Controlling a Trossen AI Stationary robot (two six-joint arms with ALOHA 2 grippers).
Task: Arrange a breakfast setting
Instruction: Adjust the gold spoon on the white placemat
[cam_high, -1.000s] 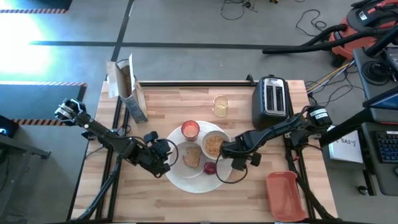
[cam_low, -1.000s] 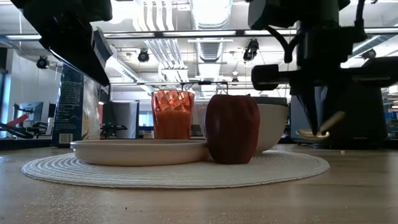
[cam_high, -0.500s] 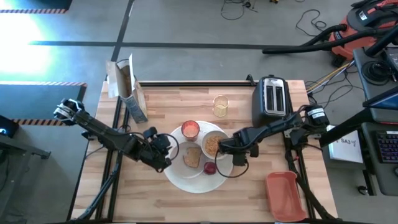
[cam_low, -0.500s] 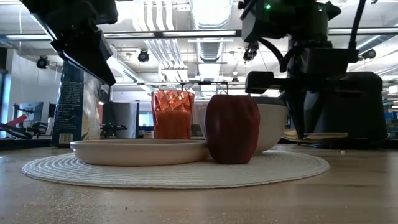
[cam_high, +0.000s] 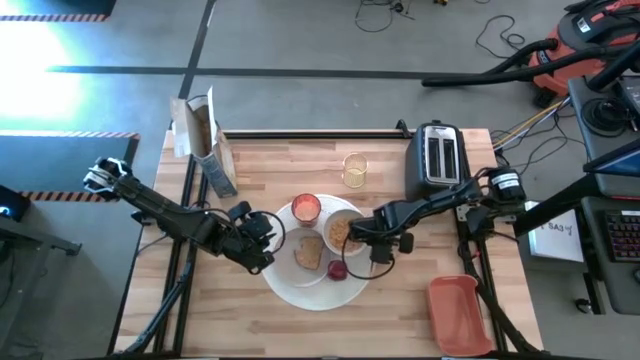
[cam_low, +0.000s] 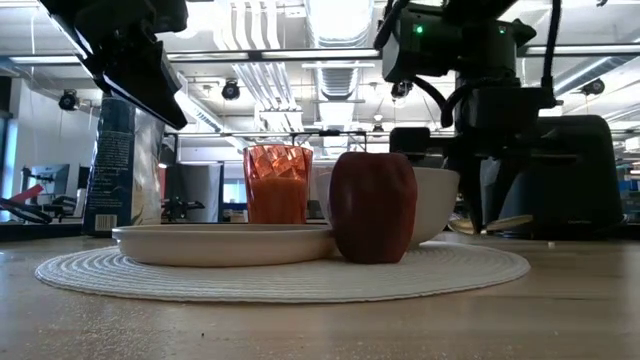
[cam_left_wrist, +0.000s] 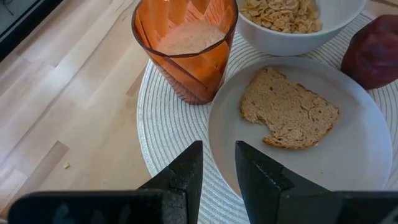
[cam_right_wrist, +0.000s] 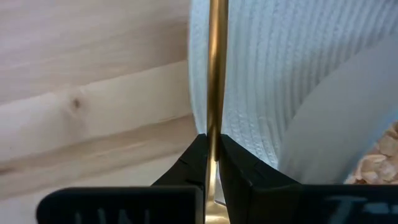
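Observation:
A round white woven mat (cam_high: 300, 290) carries a small white plate (cam_high: 322, 268) with a brown toast slice (cam_high: 308, 252), a white bowl (cam_high: 344, 232) of cereal, a pink-red cup (cam_high: 305, 208) and a dark-red fruit (cam_high: 337, 268). My right gripper (cam_high: 376, 243) is just right of the bowl, shut on a gold spoon (cam_right_wrist: 216, 74). My left gripper (cam_high: 262, 243) hovers at the mat's left side. In its wrist view the left gripper (cam_left_wrist: 219, 168) is slightly open and empty, above the small plate's rim (cam_left_wrist: 217, 130). My right gripper pinches the spoon's thin handle (cam_right_wrist: 214, 127) between its two fingers. The fingers (cam_low: 488, 195) point down from above and lie across the spoon. The spoon (cam_low: 492, 224) is held about level, low over the mat's right edge. I cannot tell whether it touches the table.
A black toaster (cam_high: 437, 160) stands at the far right, a cereal box (cam_high: 206, 145) at the far left and a glass (cam_high: 354, 170) behind the mat. A pink-red tray (cam_high: 460, 315) lies at the near right corner. Bare wood shows along the near edge.
My right gripper has gone toward the far edge and a little left, up to the bowl's right side, carrying the spoon and turning, so the spoon now lies about level. My left gripper has drawn slightly toward the far edge.

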